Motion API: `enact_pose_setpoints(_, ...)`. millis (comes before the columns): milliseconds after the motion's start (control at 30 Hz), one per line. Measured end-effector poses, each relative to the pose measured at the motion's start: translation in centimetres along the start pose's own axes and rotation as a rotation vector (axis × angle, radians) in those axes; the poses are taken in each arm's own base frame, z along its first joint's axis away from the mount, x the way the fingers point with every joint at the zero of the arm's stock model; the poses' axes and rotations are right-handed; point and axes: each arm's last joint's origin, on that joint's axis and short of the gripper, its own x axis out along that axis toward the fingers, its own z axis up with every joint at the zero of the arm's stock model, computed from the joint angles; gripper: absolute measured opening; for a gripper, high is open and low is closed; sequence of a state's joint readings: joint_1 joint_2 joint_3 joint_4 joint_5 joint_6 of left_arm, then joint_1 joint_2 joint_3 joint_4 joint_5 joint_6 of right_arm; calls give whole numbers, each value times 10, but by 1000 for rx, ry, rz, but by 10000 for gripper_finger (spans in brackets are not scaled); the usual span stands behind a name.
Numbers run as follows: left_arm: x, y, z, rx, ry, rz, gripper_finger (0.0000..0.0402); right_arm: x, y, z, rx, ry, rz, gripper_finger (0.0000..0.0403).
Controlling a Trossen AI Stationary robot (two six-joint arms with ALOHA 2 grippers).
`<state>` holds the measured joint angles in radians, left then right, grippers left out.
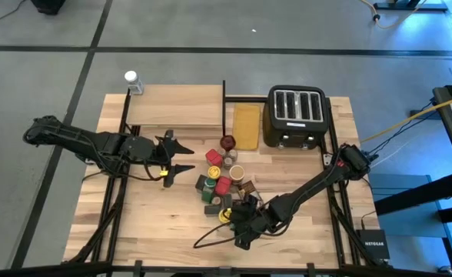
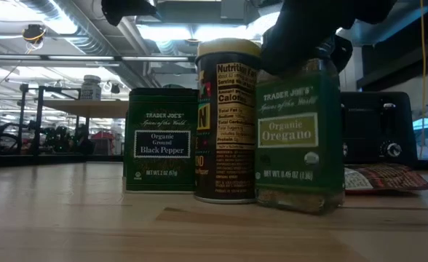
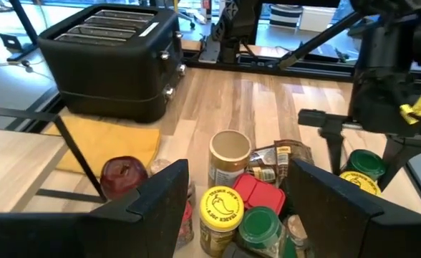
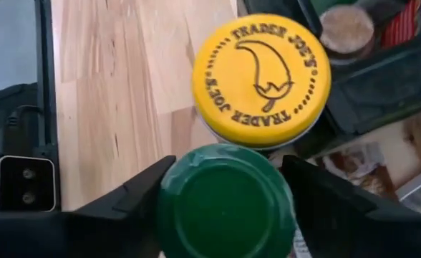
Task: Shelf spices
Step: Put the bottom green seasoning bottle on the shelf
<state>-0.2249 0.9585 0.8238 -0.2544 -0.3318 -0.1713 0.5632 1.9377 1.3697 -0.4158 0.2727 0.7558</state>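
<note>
Oregano jar (image 2: 299,142), green-lidded (image 4: 225,204), stands at the near edge of the spice cluster (image 1: 224,183), mid-table; its lid is hidden in the low view by the right gripper (image 4: 225,188), whose fingers bracket it. Contact cannot be told. Shelf (image 1: 176,106) lies far left. Left gripper (image 1: 181,155) hovers wide, empty.

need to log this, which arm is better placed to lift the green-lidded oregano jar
Right. The right gripper already straddles the green-lidded oregano jar; the left gripper hangs open beside the spice pile, nearer the shelf.

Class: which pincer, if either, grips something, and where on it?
The right pincer straddles the green-lidded oregano jar at its lid; grip uncertain. The left pincer holds nothing.
</note>
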Motion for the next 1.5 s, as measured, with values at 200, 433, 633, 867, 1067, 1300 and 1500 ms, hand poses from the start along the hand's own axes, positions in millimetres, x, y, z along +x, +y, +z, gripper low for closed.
enact_pose_setpoints(200,0,-1,0,-2,-1,-1,233,-11,7,10,-91,62,21,200)
enact_pose_setpoints(433,-2,-6,-1,7,-1,-24,233,-56,23,46,-257,74,-1,200)
enact_pose_setpoints(633,-2,-6,-1,1,2,-26,233,-90,17,91,-469,-23,-61,200)
enact_pose_setpoints(867,-6,-15,-7,10,44,-56,233,-113,-40,164,-594,-121,-67,200)
enact_pose_setpoints(1067,-11,-23,-9,42,28,-26,233,-117,-116,211,-589,-179,-64,200)
enact_pose_setpoints(1300,-20,-23,-6,60,-4,-44,233,-123,-199,242,-598,-264,-38,200)
enact_pose_setpoints(1500,-26,-18,-2,118,-31,-35,233,-128,-262,253,-570,-306,-34,200)
